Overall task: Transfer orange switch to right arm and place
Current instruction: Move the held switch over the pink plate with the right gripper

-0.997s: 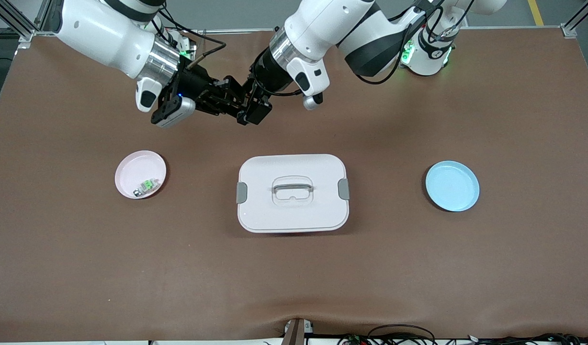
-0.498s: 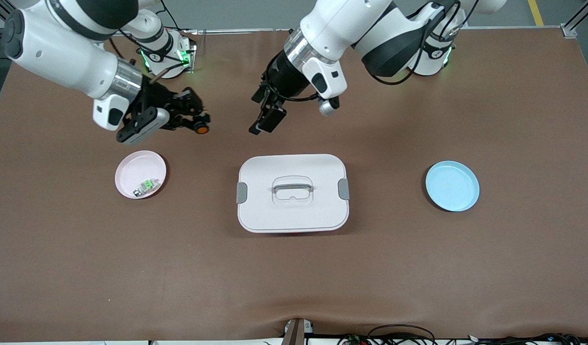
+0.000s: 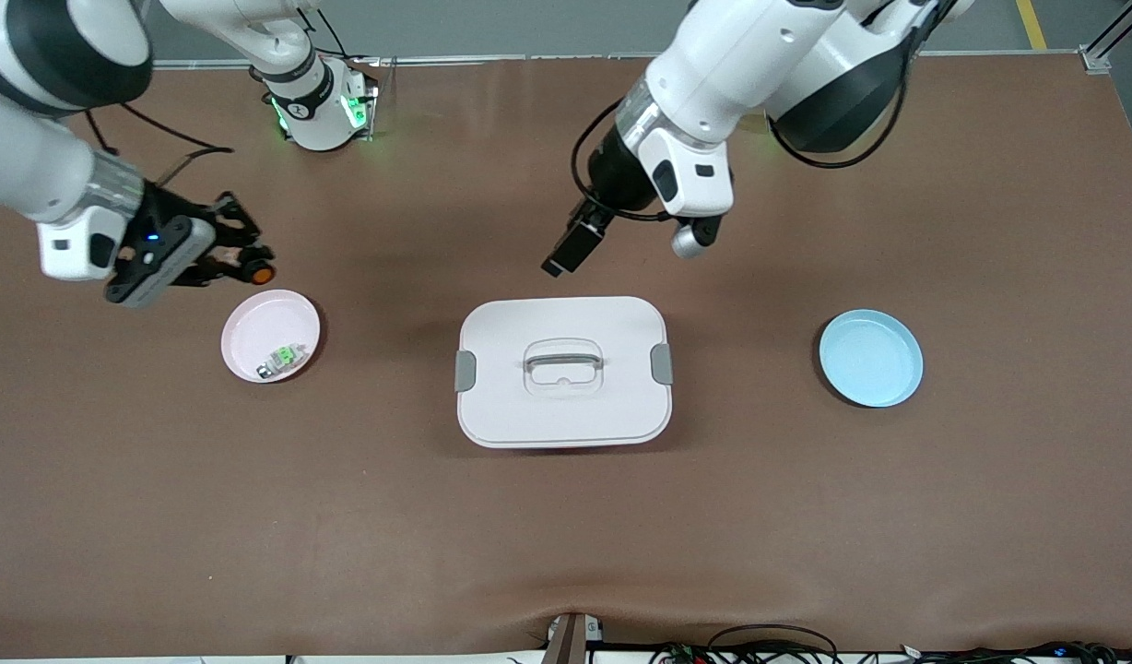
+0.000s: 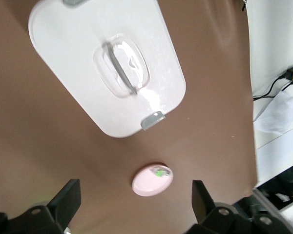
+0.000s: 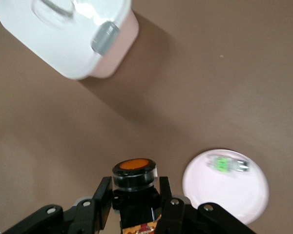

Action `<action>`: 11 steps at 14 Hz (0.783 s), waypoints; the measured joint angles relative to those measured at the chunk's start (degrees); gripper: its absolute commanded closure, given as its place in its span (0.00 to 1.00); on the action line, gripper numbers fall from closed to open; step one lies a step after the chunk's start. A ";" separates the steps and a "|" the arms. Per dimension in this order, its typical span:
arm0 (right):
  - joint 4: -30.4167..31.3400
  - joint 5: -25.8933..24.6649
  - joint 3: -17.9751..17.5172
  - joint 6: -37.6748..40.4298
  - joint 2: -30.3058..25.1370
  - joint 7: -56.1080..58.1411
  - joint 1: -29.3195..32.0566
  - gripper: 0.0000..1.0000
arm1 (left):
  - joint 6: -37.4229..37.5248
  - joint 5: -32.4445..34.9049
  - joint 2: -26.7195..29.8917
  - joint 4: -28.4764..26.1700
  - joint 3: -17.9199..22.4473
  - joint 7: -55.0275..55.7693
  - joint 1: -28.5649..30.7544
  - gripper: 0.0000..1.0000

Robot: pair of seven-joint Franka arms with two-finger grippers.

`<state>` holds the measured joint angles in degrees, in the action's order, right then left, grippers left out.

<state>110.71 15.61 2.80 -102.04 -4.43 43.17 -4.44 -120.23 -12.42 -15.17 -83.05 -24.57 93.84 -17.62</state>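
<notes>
My right gripper (image 3: 243, 267) is shut on the orange switch (image 3: 261, 273), a small black part with a round orange face. It hangs over bare table beside the pink plate (image 3: 257, 323). In the right wrist view the switch (image 5: 134, 175) sits between the fingers (image 5: 101, 195), with the pink plate (image 5: 229, 195) beside it. My left gripper (image 3: 571, 254) is open and empty, over the table just past the white box (image 3: 563, 406). Its fingers (image 4: 68, 200) stand wide apart in the left wrist view.
The pink plate holds a small green-and-white part (image 3: 285, 355). The white lidded box with grey latches and a handle stands mid-table. A blue plate (image 3: 870, 358) lies toward the left arm's end. The box (image 4: 78, 87) and pink plate (image 4: 149, 183) show in the left wrist view.
The grippers were together a second ago; the right gripper has carried the switch away toward the pink plate. The left gripper let go and drew back toward its own end.
</notes>
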 measured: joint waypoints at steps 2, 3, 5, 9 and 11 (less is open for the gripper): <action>0.04 -4.75 0.00 -0.05 0.23 7.46 1.96 1.00 | 5.34 0.00 0.92 0.01 0.08 -11.97 3.14 0.00; 0.06 -6.71 0.00 -0.19 0.37 10.61 2.34 1.00 | 7.83 0.01 1.34 0.01 0.12 -17.38 5.08 0.00; 0.22 -9.00 -0.03 -1.37 0.77 16.03 2.78 1.00 | 12.49 0.02 2.16 0.03 0.25 -28.63 9.40 0.00; 3.79 -11.17 -0.07 -8.91 1.61 28.23 4.09 1.00 | 20.68 0.10 3.66 0.04 0.58 -54.13 20.24 0.00; 7.67 -11.31 -0.11 -15.16 2.10 33.55 5.00 1.00 | 23.53 0.11 3.75 0.03 0.74 -63.25 26.08 0.00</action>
<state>118.38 4.30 2.69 -117.20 -2.32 76.72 0.56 -96.70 -12.31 -11.43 -83.02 -23.83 30.59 8.46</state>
